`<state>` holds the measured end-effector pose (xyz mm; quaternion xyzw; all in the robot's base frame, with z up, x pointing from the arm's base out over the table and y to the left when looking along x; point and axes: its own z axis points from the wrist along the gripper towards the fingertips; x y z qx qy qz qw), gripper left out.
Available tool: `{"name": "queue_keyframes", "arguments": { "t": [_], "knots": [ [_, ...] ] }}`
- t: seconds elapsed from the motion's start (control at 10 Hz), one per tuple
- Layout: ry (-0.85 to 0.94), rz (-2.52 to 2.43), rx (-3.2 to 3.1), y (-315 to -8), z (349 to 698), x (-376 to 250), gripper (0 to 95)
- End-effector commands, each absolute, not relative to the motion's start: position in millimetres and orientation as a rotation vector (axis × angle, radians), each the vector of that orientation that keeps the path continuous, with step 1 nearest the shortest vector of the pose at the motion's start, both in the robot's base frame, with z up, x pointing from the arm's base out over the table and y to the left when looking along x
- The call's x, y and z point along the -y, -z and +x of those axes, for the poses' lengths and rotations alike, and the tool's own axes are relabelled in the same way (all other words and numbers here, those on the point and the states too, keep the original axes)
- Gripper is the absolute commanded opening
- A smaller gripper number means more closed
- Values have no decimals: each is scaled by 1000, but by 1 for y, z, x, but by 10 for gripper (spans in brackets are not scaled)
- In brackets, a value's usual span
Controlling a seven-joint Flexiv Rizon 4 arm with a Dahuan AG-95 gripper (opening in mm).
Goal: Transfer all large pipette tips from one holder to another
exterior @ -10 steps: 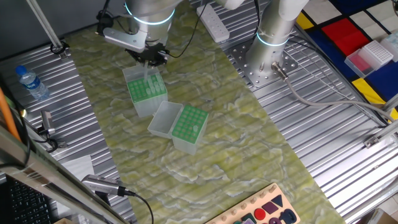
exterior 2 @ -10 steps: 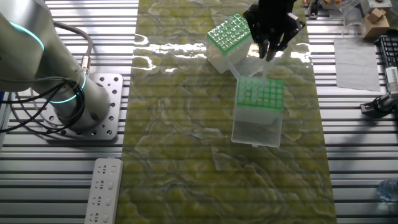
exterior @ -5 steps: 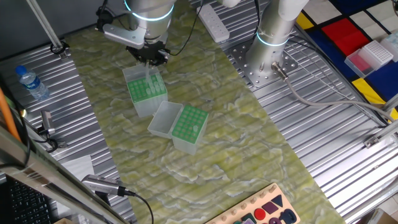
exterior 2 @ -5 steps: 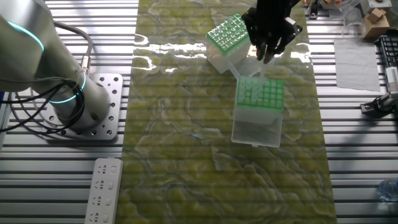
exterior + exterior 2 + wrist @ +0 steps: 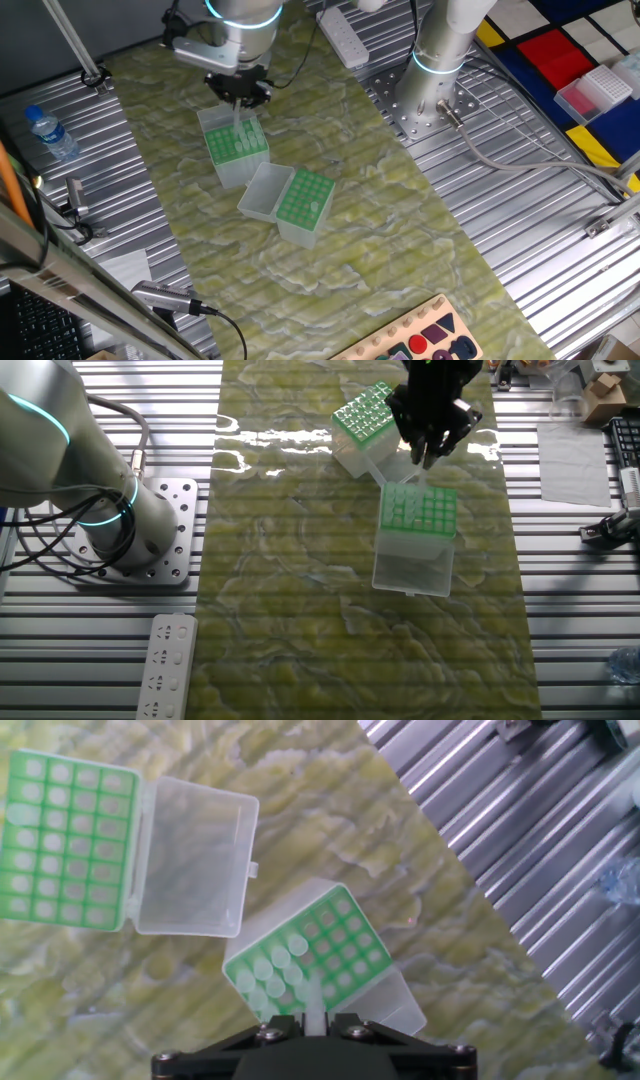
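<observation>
A single large pipette tip [image 5: 314, 1016] is held clamped between the fingers of the end effector [image 5: 316, 1023], directly above the destination rack [image 5: 318, 958], where a small cluster of already placed large pipette tips [image 5: 273, 970] is seen at one corner. Beside the source rack, with its clear lid open, the destination rack [image 5: 70, 838] lies on the desk [image 5: 330, 830]; how full it is cannot be told. The transfer is judged unfinished: one tip is left in the source rack.

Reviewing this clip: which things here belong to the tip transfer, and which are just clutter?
Job: gripper holding one tip; large pipette tips in near box; other box.

Lying about: water bottle, power strip, red box.
</observation>
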<state>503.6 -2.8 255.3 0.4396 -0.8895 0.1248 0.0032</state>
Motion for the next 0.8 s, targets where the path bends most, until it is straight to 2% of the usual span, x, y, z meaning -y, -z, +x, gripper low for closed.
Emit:
{"name": "queue_keyframes", "arguments": {
  "t": [0.1, 0.2, 0.4, 0.5, 0.6, 0.7, 0.8],
  "knots": [
    [-404, 1439, 2765, -254, 503, 3, 0],
    [-405, 1452, 2758, -254, 503, 3, 380],
    [-406, 1466, 2750, -255, 503, 3, 380],
    [-404, 1472, 2747, -255, 503, 4, 570],
    [-394, 1440, 2763, -256, 503, 4, 380],
    [-329, 1333, 2828, -256, 502, 3, 380],
    [-122, 1122, 2940, -257, 502, 1, 380]
  ]
}}
